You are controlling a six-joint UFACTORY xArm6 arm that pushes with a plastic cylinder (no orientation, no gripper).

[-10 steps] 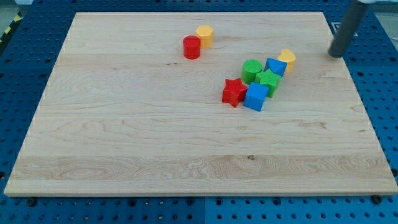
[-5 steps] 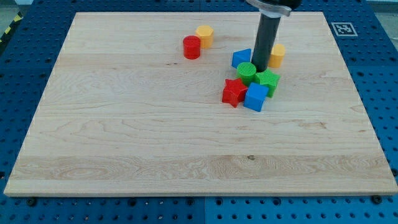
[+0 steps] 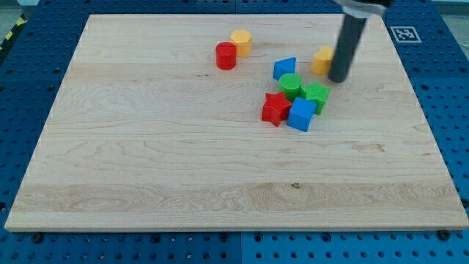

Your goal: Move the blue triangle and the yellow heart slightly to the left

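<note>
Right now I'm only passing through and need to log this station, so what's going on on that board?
My tip is down on the wooden board, just to the view's right of the yellow heart. The blue triangle sits apart to the heart's left, above a cluster of the green cylinder, green star, red star and blue cube. A red cylinder and yellow hexagon sit farther left.
</note>
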